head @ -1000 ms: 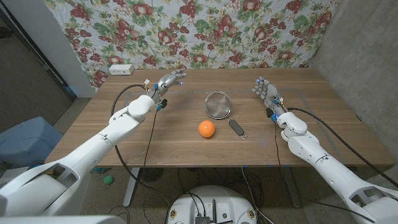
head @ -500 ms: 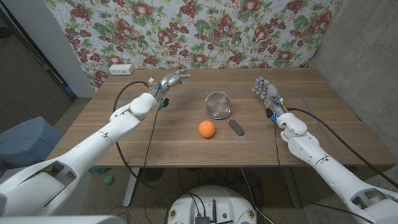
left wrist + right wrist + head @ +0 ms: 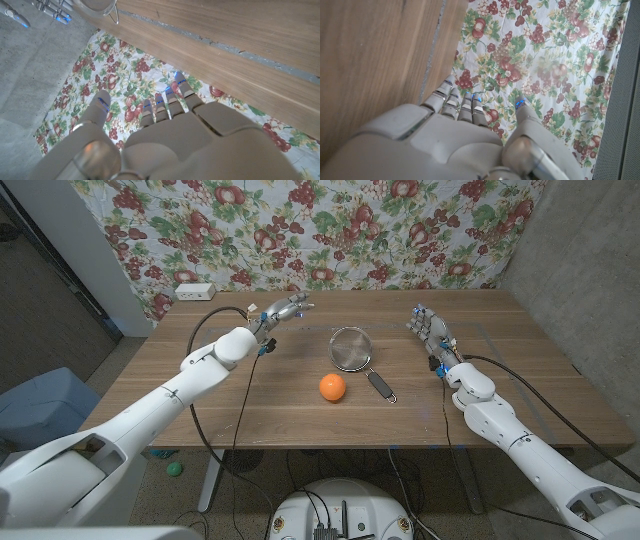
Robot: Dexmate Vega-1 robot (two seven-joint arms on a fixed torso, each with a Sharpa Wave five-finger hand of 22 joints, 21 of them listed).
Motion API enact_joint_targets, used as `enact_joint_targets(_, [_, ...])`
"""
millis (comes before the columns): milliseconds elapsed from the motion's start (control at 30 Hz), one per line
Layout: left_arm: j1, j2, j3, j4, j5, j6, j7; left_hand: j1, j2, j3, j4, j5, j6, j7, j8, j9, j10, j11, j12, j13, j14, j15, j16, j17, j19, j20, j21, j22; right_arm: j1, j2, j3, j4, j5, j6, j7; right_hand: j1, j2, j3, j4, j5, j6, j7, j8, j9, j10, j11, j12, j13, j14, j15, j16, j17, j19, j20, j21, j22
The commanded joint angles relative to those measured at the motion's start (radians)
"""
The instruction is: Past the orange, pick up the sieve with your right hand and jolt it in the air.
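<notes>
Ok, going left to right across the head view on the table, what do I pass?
White power strip → robot's left hand → round orange fruit → round metal mesh sieve with black handle → robot's right hand.

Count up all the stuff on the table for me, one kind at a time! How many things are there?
Orange: 1
Sieve: 1
White box at the table's far left corner: 1
Total: 3
</notes>
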Motion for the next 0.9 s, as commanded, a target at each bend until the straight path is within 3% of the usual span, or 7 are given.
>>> enact_joint_targets(33, [-0.024, -0.004, 0.031, -0.011, 0.05, 0.031, -0.029, 0.014, 0.005, -0.006, 0.0, -0.005, 0.005, 0.002, -0.003, 0.003, 0.005, 0.0, -0.002, 0.003, -0.001, -0.006, -0.001, 0.001, 0.007, -0.005, -0.002, 0.005, -0.018, -0.009, 0.009, -0.018, 0.005, 0.003, -0.006, -0.007, 0.004, -0.002, 0.003, 0.009, 0.011, -0.001, 0.006, 0.001, 0.009, -0.001, 0.004, 0.005, 0.004, -0.003, 0.004, 0.002, 0.01, 0.004, -0.002, 0.004])
enact_joint_targets(900, [-0.097, -0.039, 0.095, 0.046, 0.107, 0.027, -0.107, 0.024, 0.012, -0.008, 0.0, -0.005, 0.006, 0.004, -0.004, 0.004, 0.004, -0.004, -0.006, 0.003, -0.004, -0.005, -0.004, 0.001, 0.007, -0.007, -0.011, 0.005, -0.046, -0.015, 0.018, -0.037, 0.004, 0.014, -0.021, -0.012, 0.002, -0.005, 0.005, 0.009, 0.014, 0.0, 0.006, 0.001, 0.013, 0.001, 0.005, 0.005, 0.005, -0.001, 0.004, 0.003, 0.009, 0.004, -0.004, 0.004])
